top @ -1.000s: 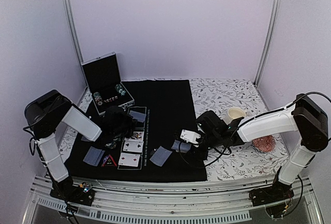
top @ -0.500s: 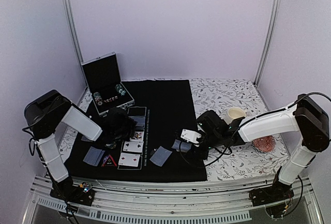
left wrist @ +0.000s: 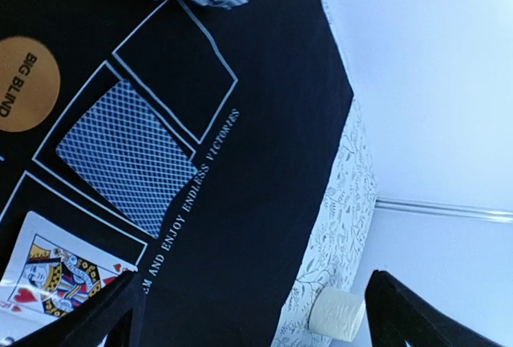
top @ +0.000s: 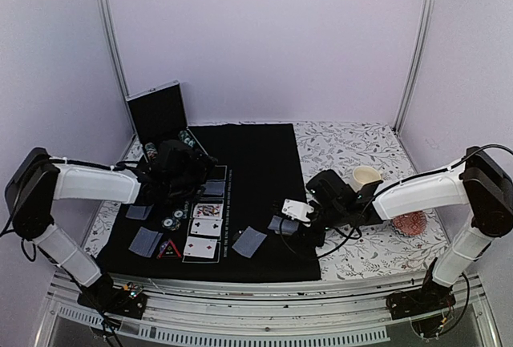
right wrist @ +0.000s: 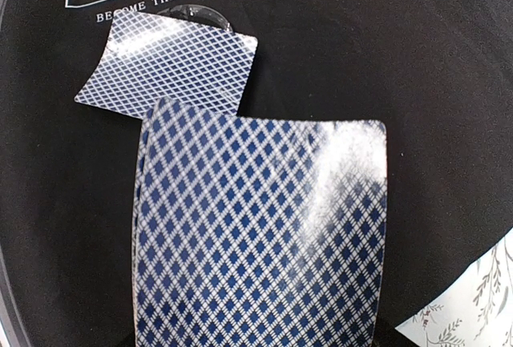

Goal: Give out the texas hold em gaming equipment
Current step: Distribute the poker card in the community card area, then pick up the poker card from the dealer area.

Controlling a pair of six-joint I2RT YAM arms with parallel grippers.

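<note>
Left gripper (left wrist: 255,315) is wide, with nothing between the fingers (left wrist: 108,308). It hangs over the far-left part of the black mat (top: 260,159), just near of the open metal case (top: 159,119).

In the left wrist view:
- orange BIG BLIND disc (left wrist: 28,82) on the mat
- boxed face-down card (left wrist: 128,167) inside a printed outline
- court card (left wrist: 56,279) face up in the next outline, nearer

Also on the left side of the mat:
- Face-up cards (top: 207,227): two more in the outlines nearer again.
- Striped poker chips (top: 171,221): a small bunch just left of those outlines.
- Red triangle marker (top: 169,249): at the near left. Just beside it on the left is a near-left face-down card (top: 146,240); can't tell if they touch.
- Edge card (top: 138,211): face down, farther, at the left edge of the mat.

Right gripper (top: 282,223) is low over the near-right part of the mat, clamped on a deck of cards (right wrist: 256,235). The lattice backs face the wrist camera and the deck is slightly bowed. It hides the gripper's own fingertips.

Loose face-down card (right wrist: 172,70) lies flat on the mat just beyond the deck, near the printed line of text.

Cream cup (top: 365,176) stands upright on the flowered cloth (top: 361,143) right of the mat, behind the right arm. Reddish dish (top: 410,223) sits farther right and nearer.
</note>
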